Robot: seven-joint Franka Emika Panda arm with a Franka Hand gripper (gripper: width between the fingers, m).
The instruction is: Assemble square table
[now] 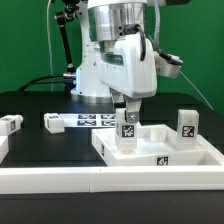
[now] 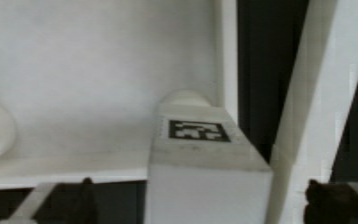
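The table slab point(image 1: 160, 155) lies near the surface's walled edge. Two legs stand upright in the slab's recess, each by a corner. The tool point(image 1: 128, 112) straddles one leg, jaws spread, gripping nothing. Hazard: an off-axis retreat could clip the leg and topple it if unseated.

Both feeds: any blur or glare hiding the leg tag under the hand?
Exterior view: evenly lit, coarse, the leg shows its tag as a blurry black-and-white pattern. Wrist view: soft focus, tag blurred but visible; white tabletop washes out, faint shading only.

Bright even light; wrist view soft, grainy.
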